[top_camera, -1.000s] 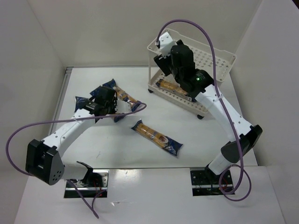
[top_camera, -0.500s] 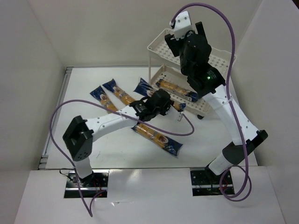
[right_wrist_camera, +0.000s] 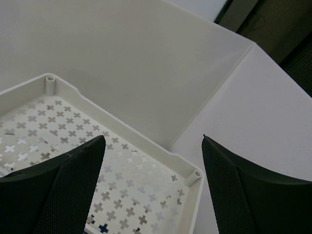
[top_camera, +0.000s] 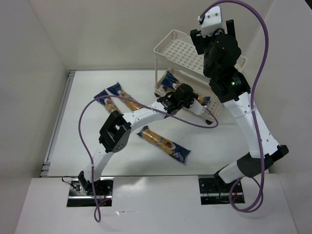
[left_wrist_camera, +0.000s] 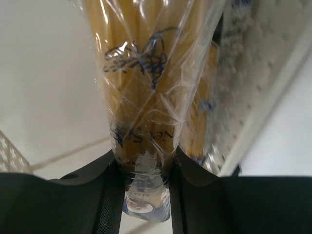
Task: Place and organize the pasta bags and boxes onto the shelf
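Pasta packets: five pieces, long and narrow, dark blue ends, clear middles showing orange-yellow strands.

- Item 1, held packet (left_wrist_camera: 146, 73): clamped near one end between the left gripper (left_wrist_camera: 145, 163) fingers (left_wrist_camera: 109, 195), which are closed tight on the plastic so that it creases. The pasta runs away from the gripper toward the top of the left wrist frame. In the overhead view the left gripper sits over the lower tray (top_camera: 161, 92) at centre right. A blue end shows just to its upper left inside that tray.
- Item 2, second packet (top_camera: 197, 99): lies in the lower tray just right of the left gripper. It shows only in part. The left wrist view shows it close beside item 1.
- Item 3, centre packet (top_camera: 163, 145): lies flat on the table (top_camera: 219, 141) at a diagonal below the left arm, well apart from the shelf.
- Items 4 and 5, left packets (top_camera: 127, 101) (top_camera: 106, 100): lie side by side on the table at centre left, partly crossed by the purple cable (top_camera: 90, 105).

Shelf (top_camera: 185, 56): cream-white two-tier cart with perforated trays, upper right of the overhead frame, on the table by the back wall.

Right gripper (right_wrist_camera: 153, 141): spread wide and holding nothing, raised high above the top tray (right_wrist_camera: 185, 163).
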You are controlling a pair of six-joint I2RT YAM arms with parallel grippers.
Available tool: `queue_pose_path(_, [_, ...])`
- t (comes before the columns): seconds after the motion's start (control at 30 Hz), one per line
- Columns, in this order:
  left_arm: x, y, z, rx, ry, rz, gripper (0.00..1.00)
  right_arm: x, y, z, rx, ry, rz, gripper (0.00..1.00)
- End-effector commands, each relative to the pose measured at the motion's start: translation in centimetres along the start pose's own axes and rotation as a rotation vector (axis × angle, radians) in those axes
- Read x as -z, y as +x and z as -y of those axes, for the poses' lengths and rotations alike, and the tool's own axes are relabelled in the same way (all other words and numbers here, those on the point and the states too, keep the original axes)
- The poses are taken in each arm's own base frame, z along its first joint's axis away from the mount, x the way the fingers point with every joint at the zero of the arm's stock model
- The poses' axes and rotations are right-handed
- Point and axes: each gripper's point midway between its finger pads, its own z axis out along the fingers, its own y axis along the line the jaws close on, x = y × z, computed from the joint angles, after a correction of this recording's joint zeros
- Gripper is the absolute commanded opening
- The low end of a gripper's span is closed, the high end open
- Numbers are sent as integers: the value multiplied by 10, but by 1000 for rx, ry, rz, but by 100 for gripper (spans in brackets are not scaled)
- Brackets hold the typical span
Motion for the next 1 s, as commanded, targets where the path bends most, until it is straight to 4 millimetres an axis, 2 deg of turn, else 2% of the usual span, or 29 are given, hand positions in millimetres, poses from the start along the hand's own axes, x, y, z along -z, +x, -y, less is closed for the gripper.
queue_pose_path(0.0, [15,-14,-101,35,-303,75,0,12,-9,22,-26,34,33,85])
queue_pose_path(0.07, [6,-11,-99,26,-305,77,4,10,0,15,-8,24,15,85])
queue_pose_path(0.13, [-2,-5,-98,29,-305,67,9,12,1,16,-7,23,14,85])
queue_pose_path(0.17, [-13,0,-91,30,-294,57,11,12,1,16,-7,23,14,85])
queue_pose_path(0.2, [-13,6,-100,35,-304,48,15,12,1,16,-7,23,14,85])
queue_pose_path(0.27, [-20,6,-96,33,-292,46,23,11,3,12,-1,12,13,85])
queue_pose_path(0.3, [-26,6,-89,30,-279,44,32,11,3,13,8,12,13,85])
queue_pose_path(0.37, [-22,5,-96,43,-290,47,67,10,6,10,14,8,7,85])
queue_pose_path(0.4, [-22,5,-96,43,-290,47,69,10,6,10,14,8,7,85])
queue_pose_path(0.53, [-23,8,-89,50,-256,33,78,10,8,6,27,-17,4,89])
queue_pose_path(0.6, [-18,15,-91,73,-256,27,78,13,6,9,21,-13,10,89])
queue_pose_path(0.63, [-19,16,-83,69,-237,24,78,13,6,9,21,-13,10,89])
queue_pose_path(0.67, [-9,16,-90,86,-249,27,78,12,11,6,32,-21,-2,89])
queue_pose_path(0.73, [-3,16,-88,95,-240,36,78,12,10,5,33,-29,2,89])
queue_pose_path(0.83, [8,22,-78,88,-201,20,78,12,11,2,29,-40,1,89])
queue_pose_path(0.87, [18,23,-81,88,-201,20,78,12,10,1,29,-50,6,89])
queue_pose_path(0.93, [21,28,-62,90,-156,3,78,12,11,-2,22,-64,5,89])
queue_pose_path(0.97, [34,29,-70,93,-169,5,78,13,7,0,17,-60,12,89])
